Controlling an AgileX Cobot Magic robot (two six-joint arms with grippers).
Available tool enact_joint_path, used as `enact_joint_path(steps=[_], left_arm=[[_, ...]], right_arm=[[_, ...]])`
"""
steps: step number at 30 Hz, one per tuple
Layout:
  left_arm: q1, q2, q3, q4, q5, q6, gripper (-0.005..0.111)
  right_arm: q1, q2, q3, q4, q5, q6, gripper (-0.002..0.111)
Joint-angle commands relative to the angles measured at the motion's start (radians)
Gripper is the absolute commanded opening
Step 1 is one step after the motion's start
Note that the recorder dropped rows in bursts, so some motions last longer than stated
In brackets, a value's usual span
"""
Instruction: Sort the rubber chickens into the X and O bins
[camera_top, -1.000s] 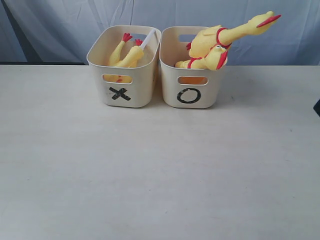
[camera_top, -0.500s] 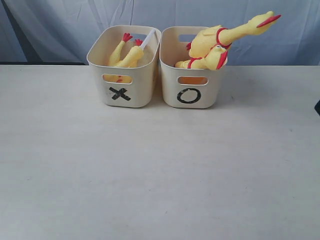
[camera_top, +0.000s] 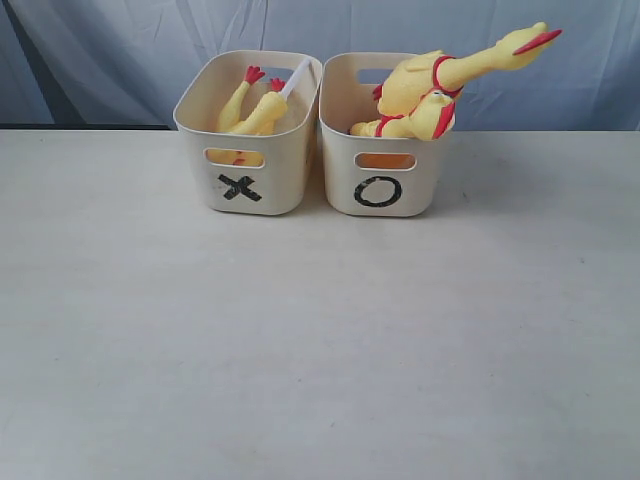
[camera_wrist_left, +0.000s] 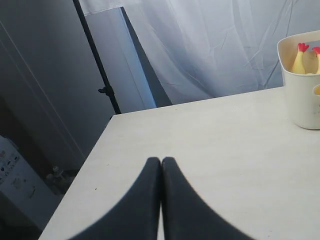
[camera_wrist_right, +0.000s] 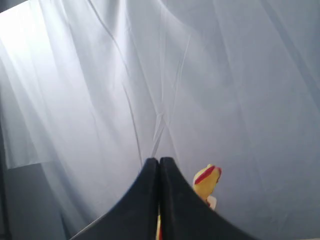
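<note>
Two cream bins stand side by side at the back of the table. The X bin (camera_top: 250, 178) on the left holds small yellow rubber chickens (camera_top: 256, 108) with red feet. The O bin (camera_top: 384, 185) on the right holds larger rubber chickens (camera_top: 430, 95); one long neck and red beak stick out over its right rim. Neither gripper shows in the exterior view. My left gripper (camera_wrist_left: 161, 161) is shut and empty over the table, well away from the X bin (camera_wrist_left: 300, 85). My right gripper (camera_wrist_right: 159, 161) is shut and empty, with a chicken head (camera_wrist_right: 206, 181) behind it.
A pale fabric curtain (camera_top: 120, 50) hangs behind the table. The white tabletop (camera_top: 320, 340) stretches in front of the bins. In the left wrist view the table's edge (camera_wrist_left: 85, 170) drops off beside a dark stand pole (camera_wrist_left: 97, 65).
A dark bit of the right arm at the exterior view's right edge has slipped out of sight. Bins and chickens have not moved.
</note>
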Motion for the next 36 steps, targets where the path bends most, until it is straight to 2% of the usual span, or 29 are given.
enact_joint_path(steps=[1, 23, 26, 30, 33, 36], left_arm=[[0.003, -0.007, 0.004, -0.002, -0.010, -0.002, 0.000], [0.006, -0.007, 0.011, -0.010, -0.020, -0.002, 0.000], [0.006, -0.007, 0.050, -0.044, -0.149, -0.002, 0.000], [0.006, -0.007, 0.142, -0.163, -0.475, -0.002, 0.000], [0.006, -0.007, 0.201, -0.194, -0.666, -0.002, 0.000], [0.006, -0.007, 0.243, -0.194, -0.780, -0.002, 0.000]], right_arm=[[-0.079, -0.067, 0.003, 0.003, -0.003, 0.001, -0.001], [-0.091, -0.067, 0.003, 0.003, -0.011, 0.001, -0.001], [-0.091, -0.067, 0.003, 0.003, -0.011, 0.001, -0.001], [-0.091, -0.067, 0.003, 0.003, -0.011, 0.001, -0.001], [-0.091, -0.067, 0.003, 0.003, -0.011, 0.001, -0.001], [-0.091, -0.067, 0.003, 0.011, -0.015, 0.001, -0.001]])
